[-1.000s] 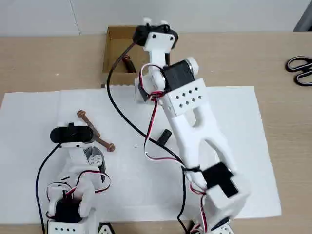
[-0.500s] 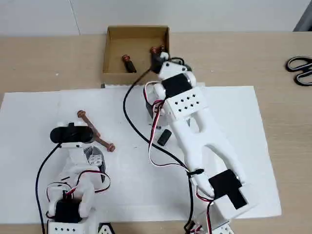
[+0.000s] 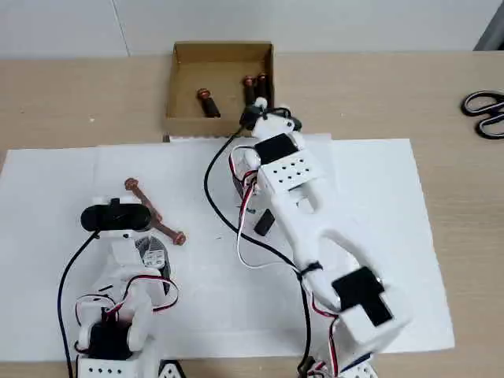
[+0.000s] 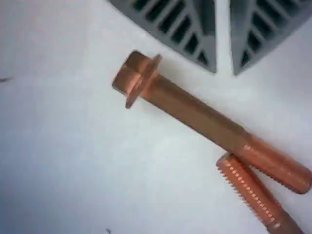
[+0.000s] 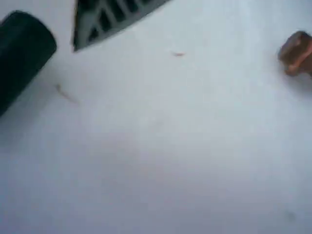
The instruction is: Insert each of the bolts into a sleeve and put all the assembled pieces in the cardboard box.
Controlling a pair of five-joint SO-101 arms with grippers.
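Note:
Two bare copper bolts lie on the white paper, their threaded ends side by side. My left gripper point(image 4: 223, 68) hangs just above the longer bolt point(image 4: 195, 114), its grey fingers point(image 4: 175, 29) almost together with nothing between them. A second bolt's threaded end point(image 4: 248, 195) lies beside it. A black sleeve point(image 3: 265, 222) rests on the paper under my right arm; it shows as the sleeve point(image 5: 19, 53) with a bolt head point(image 5: 297, 58) farther off. My right gripper point(image 3: 239, 172) is low over the paper near the cardboard box point(image 3: 181, 118), one finger point(image 5: 107, 19) showing, holding nothing. Three assembled pieces point(image 3: 206, 102) lie in the box.
Black scissors point(image 3: 484, 110) lie on the wooden table at the far right. The white paper sheet point(image 3: 386, 181) covers the middle of the table. A black cable point(image 3: 213, 189) loops from my right arm across the paper.
My right arm has drawn back from over the box toward the paper, uncovering two assembled pieces in the box's right side. My left arm has stayed still.

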